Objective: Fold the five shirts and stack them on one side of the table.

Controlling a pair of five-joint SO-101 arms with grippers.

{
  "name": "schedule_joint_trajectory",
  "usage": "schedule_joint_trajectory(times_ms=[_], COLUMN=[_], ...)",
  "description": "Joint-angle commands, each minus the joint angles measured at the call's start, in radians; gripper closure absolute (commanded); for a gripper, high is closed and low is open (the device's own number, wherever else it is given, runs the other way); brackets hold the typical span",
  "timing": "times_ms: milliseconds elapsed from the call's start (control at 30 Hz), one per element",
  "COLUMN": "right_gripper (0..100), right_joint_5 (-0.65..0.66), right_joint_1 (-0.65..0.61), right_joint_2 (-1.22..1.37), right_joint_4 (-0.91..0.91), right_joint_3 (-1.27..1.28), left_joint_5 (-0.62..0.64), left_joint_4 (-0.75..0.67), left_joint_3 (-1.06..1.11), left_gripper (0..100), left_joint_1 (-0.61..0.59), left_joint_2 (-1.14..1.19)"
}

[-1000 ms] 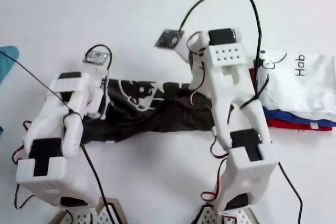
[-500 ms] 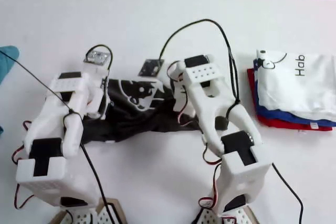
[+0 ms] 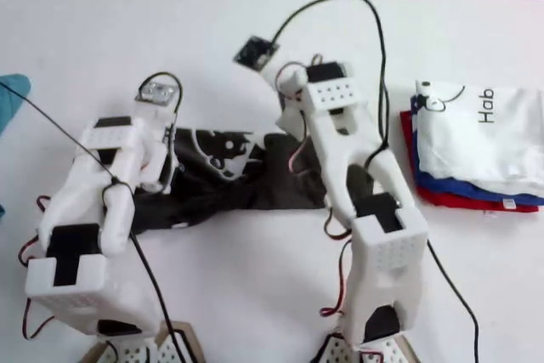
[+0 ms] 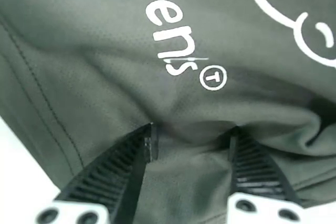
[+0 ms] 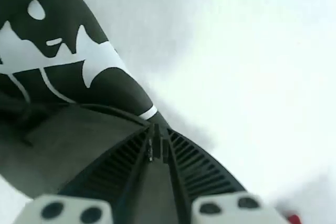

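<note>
Jaws on my left gripper (image 4: 191, 131) are standing wide over the black shirt (image 3: 223, 183). My right gripper (image 5: 156, 148) is pinching that shirt's edge.

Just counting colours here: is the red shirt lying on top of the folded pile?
No, the white shirt lies on top, with the blue shirt under it and the red shirt at the bottom.
</note>
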Motion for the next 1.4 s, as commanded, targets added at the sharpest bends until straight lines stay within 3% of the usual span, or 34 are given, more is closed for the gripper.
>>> schedule_joint_trajectory(times_ms=[0,200,567,867,1033,1167,1367], right_gripper=[97.6,97.6,97.6,97.6,97.6,97.6,97.6], right_joint_5=[-0.009,-0.009,-0.009,-0.011,-0.011,-0.011,-0.011], right_joint_1=[0.002,-0.039,-0.130,-0.119,-0.047,0.019,0.051], right_joint_2=[-0.024,-0.030,-0.061,-0.317,-0.364,-0.338,-0.302], right_joint_4=[0.099,0.255,0.067,0.093,0.101,-0.018,-0.174], right_joint_3=[-0.081,-0.051,0.252,0.275,0.313,0.460,0.609], left_joint_5=[-0.011,-0.011,-0.009,-0.009,-0.009,-0.009,-0.018], left_joint_4=[-0.032,-0.037,-0.038,-0.031,0.149,0.331,0.399], left_joint_3=[-0.015,-0.015,-0.015,-0.015,-0.137,-0.323,-0.438], left_gripper=[77,77,77,77,77,77,77], left_joint_1=[0.002,0.002,0.002,0.002,0.000,-0.009,-0.176], left_joint_2=[0.003,0.003,0.003,-0.006,-0.054,-0.141,-0.180])
